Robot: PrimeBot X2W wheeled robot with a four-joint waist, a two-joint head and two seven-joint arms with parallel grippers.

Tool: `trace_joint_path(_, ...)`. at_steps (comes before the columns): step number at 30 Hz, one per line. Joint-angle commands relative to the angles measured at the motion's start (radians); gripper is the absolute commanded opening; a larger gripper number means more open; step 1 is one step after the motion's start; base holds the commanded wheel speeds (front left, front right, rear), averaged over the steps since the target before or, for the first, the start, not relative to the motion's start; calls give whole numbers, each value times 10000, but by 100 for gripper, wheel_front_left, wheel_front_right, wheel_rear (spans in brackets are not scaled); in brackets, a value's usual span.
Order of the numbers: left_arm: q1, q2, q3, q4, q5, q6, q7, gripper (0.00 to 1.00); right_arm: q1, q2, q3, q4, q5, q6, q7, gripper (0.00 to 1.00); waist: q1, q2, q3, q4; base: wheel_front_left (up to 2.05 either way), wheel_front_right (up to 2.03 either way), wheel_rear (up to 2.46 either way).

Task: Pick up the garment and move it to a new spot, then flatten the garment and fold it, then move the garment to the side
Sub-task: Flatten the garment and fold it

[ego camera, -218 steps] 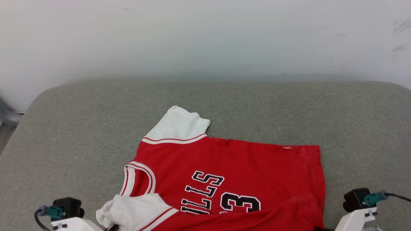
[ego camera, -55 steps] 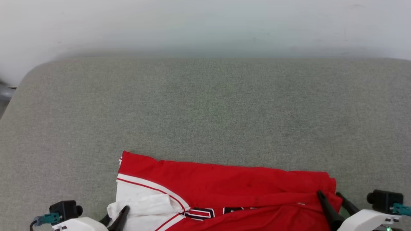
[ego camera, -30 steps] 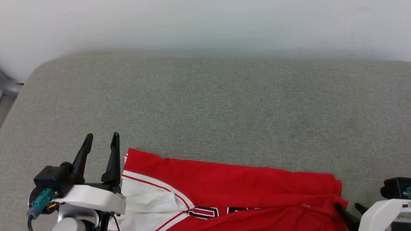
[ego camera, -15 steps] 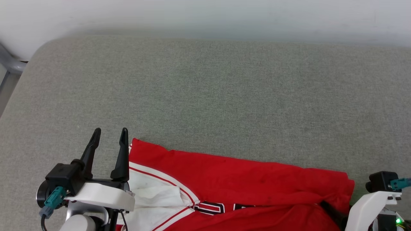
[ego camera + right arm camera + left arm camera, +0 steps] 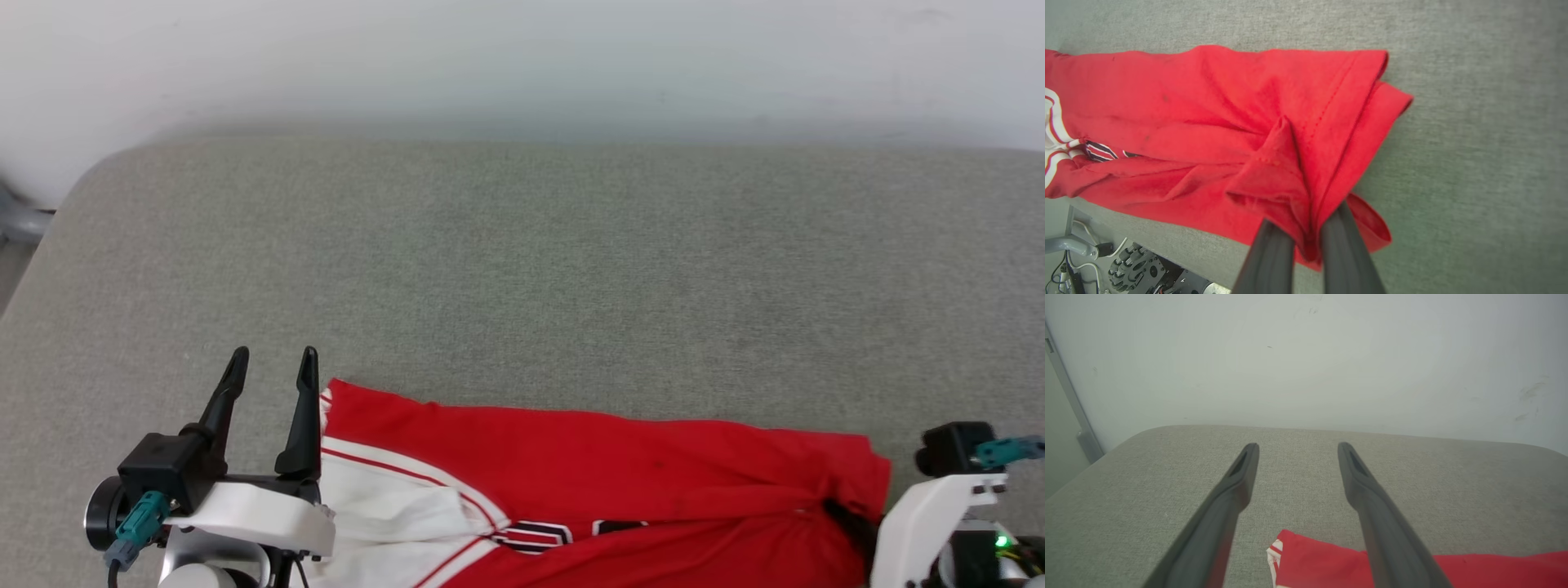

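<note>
Right gripper low at the near edge, fingers pressed together on a bunched fold at the hem corner of the garment; the shirt, red with a white sleeve and striped trim, lies folded lengthwise along the near side of the grey padded surface, a sliver of black print peeking from the crease; left gripper hovers just beside the sleeve end, fingers spread wide, gripping nothing, pointing toward the far edge; beyond that, the white wall.
</note>
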Motion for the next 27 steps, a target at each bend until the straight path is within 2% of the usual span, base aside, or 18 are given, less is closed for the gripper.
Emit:
trace_joint_path(1,102,72,-15,5,40,10,-20,100,-80,-172,-195,11,-14,-8,15,0,-1,0,-147,-154,0,0,0)
trace_joint_path(9,270,150,-75,72,-9,71,103,100,411,-432,-1584,321,-122,-8,329,0,-1,0,-444,-416,0,0,0)
trace_joint_path(13,389,138,-99,112,-66,92,109,100,606,-203,-2211,299,153,-8,610,0,-1,0,-580,-505,0,0,0)
trace_joint_path(16,449,125,-120,137,-86,104,111,100,527,322,-2267,73,1222,-6,1082,0,-1,0,-643,-529,0,0,0)
trace_joint_path(18,463,131,-136,139,-82,135,119,100,389,909,-2224,-151,2518,-6,1667,0,-1,0,-682,-527,0,0,0)
trace_joint_path(22,371,127,-205,132,-80,99,164,100,292,1584,-2026,-715,4632,-6,2850,0,-1,0,-709,-420,0,0,0)
trace_joint_path(27,217,102,-298,148,-71,78,196,100,196,1910,-1448,-964,6414,-6,3569,0,-1,0,-708,-97,0,0,0)
